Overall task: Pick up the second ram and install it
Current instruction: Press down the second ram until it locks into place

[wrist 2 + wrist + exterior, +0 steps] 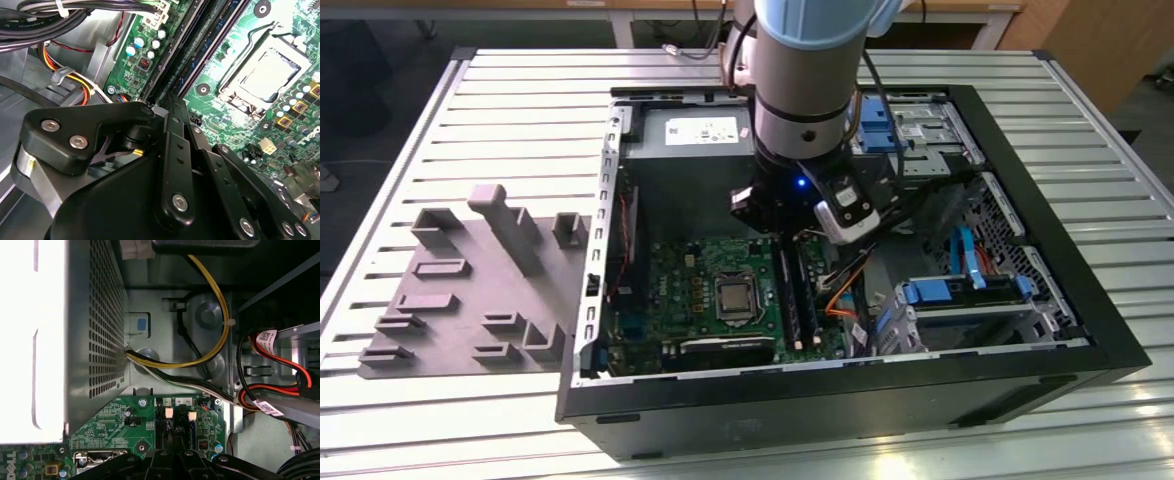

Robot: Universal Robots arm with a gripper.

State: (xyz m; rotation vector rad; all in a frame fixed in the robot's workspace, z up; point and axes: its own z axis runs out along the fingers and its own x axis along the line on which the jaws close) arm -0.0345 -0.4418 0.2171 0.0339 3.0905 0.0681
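We find the gripper [790, 232] lowered inside the open computer case [1067, 290], directly over the black memory slots [795, 292] on the green motherboard [687, 285]. In the second wrist view its black linkage arms converge toward one narrow line at the end of the slots [200, 55], which suggests a closed or nearly closed claw, but the fingertips are hidden behind the linkage, so we cannot tell whether it is fully shut or whether it grips anything. We cannot pick out the second ram as a separate part; dark strips lie along the slots in the second wrist view, and whether one is the stick we cannot tell. The processor socket [736, 298] sits just beside the slots, toward the exterior view's left. The case lies on its side on a slatted metal table [520, 110]. A grey plastic holder tray [467, 290] rests on the table at the exterior view's left, just beside the case. Wooden furniture [1101, 40] stands behind the table.
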